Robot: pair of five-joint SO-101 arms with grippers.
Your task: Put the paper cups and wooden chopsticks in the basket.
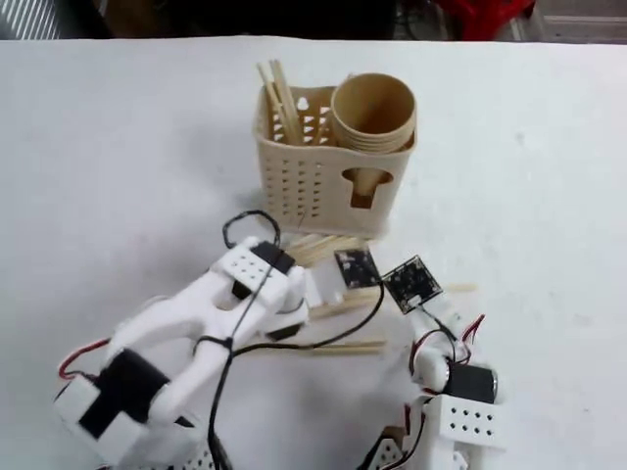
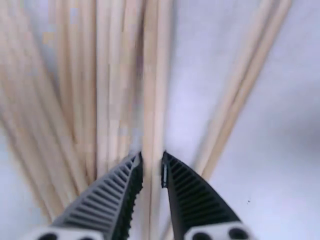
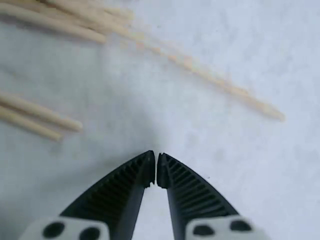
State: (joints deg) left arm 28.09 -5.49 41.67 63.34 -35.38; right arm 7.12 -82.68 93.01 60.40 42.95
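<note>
We are pinching the left gripper (image 2: 151,164) narrowly onto two chopsticks (image 2: 152,100) from the loose chopsticks (image 1: 328,346) lying just before the basket (image 1: 304,186), which is already holding the paper cups (image 1: 374,108). The right gripper (image 3: 155,170) is hanging with jaws closed and empty over bare table (image 1: 549,196), with free room beyond.

The right arm's black ribbed gripper (image 3: 155,172) hung just above the white table top (image 3: 215,145), its tips closed against each other with nothing between them. Ahead of the gripper a single pale wooden chopstick (image 3: 210,80) lay slantwise. Beyond that was a loose bundle of chopsticks (image 3: 65,20). Nearer the gripper, off to one side, a pair of chopstick ends (image 3: 35,117) rested close together.
</note>
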